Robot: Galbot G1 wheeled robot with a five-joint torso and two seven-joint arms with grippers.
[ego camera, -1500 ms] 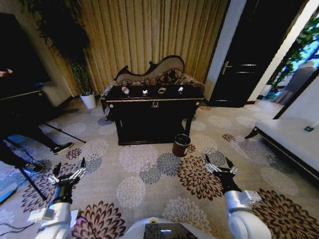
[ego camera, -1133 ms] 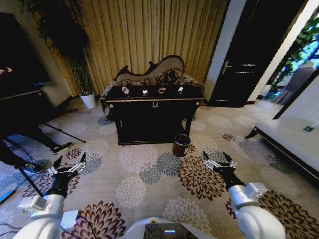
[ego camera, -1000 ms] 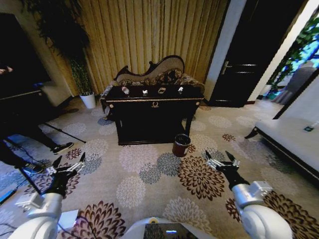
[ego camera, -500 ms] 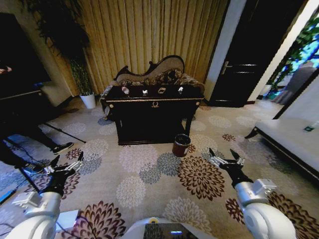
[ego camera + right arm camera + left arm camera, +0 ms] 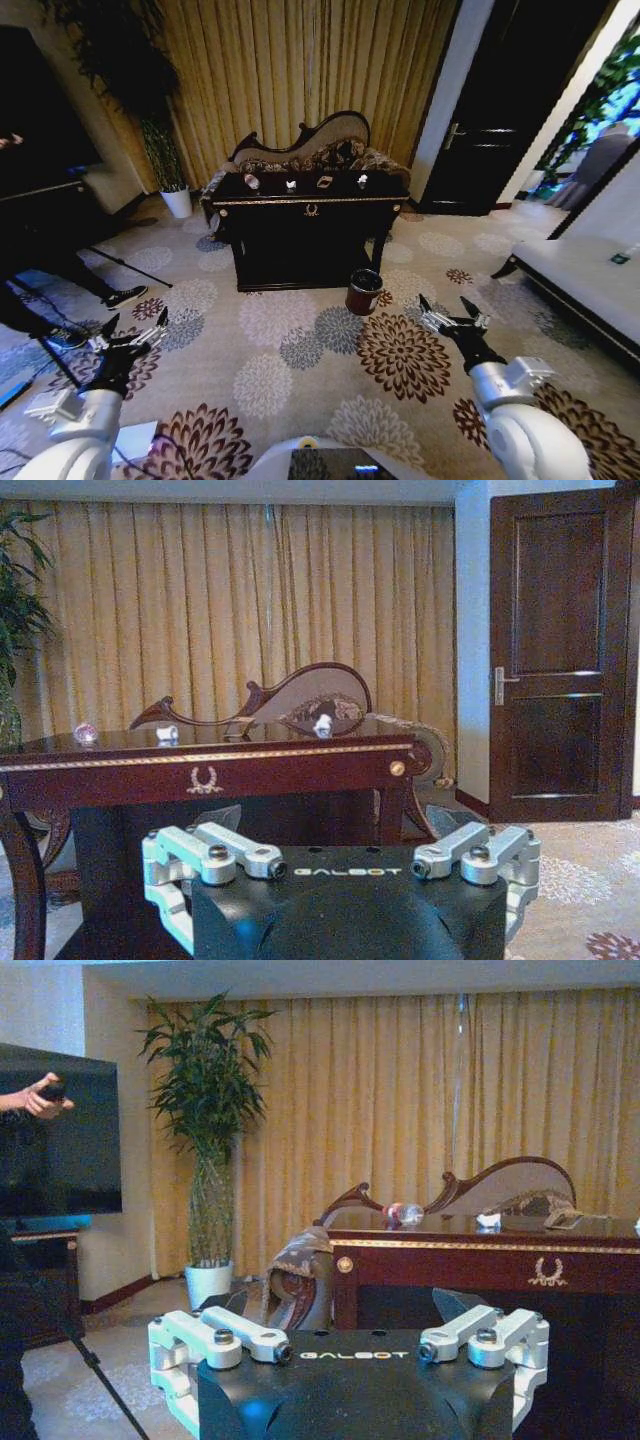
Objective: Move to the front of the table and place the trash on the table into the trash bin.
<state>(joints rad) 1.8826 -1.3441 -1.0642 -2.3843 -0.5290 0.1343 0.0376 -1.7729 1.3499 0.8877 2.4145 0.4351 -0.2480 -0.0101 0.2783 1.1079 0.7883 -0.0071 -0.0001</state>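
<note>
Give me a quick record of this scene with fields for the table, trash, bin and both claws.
table: black table with gold trim, across the carpet, ahead of the robot
trash: bottle, paper ball, tan scrap and whitish bit on the tabletop
bin: trash bin on the floor by the table's front right corner
left claw: open, high over the carpet
right claw: open, high over the carpet

We see a black table (image 5: 310, 235) trimmed in gold, a reddish-brown bin (image 5: 363, 292), golden curtains (image 5: 300, 70), and beige carpet (image 5: 300, 350) with brown and grey flowers.
</note>
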